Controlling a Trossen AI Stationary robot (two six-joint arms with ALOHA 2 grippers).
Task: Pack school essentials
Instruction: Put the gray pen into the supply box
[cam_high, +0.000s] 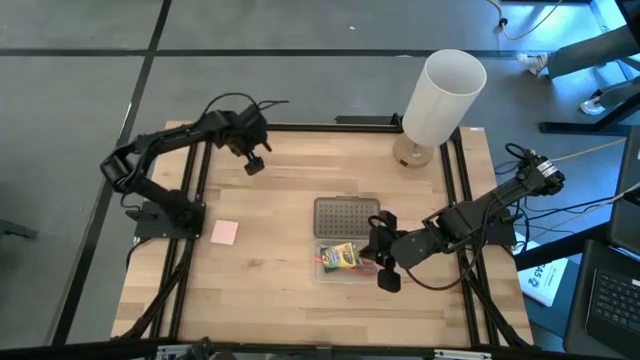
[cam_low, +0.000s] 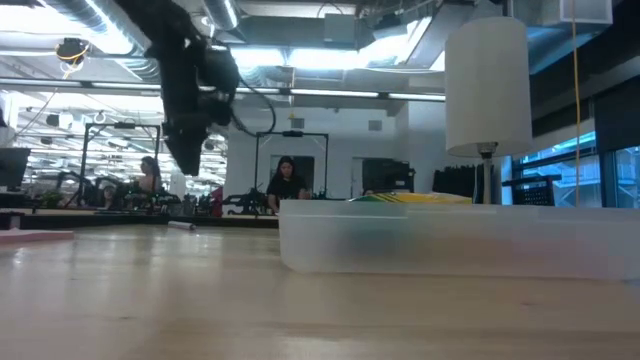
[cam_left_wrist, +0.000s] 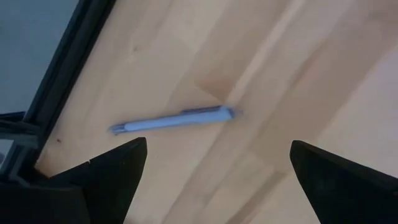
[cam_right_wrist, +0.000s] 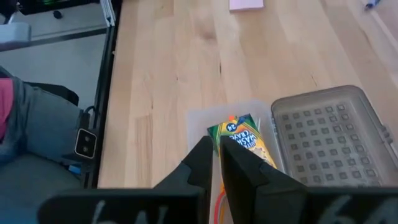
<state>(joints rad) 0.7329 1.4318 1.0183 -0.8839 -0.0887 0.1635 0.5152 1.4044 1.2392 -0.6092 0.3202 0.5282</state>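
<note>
the green-yellow crayon box (cam_right_wrist: 244, 138) marked "24" lies in the clear plastic box (cam_right_wrist: 202, 121) under the clenched right gripper (cam_right_wrist: 217, 163), while only the spread-fingered left gripper (cam_left_wrist: 217, 177) fully sees the short purple pen (cam_left_wrist: 174, 120) on the wooden table (cam_left_wrist: 298, 74).

Two dark jointed arms, black looping cables, wedge-shaped black claw fingers (cam_left_wrist: 109, 171).

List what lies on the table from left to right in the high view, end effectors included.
Pink pad → left end effector, open, near the far edge → crayon box in the clear box → right end effector, shut → white lamp at the far right corner.
</note>
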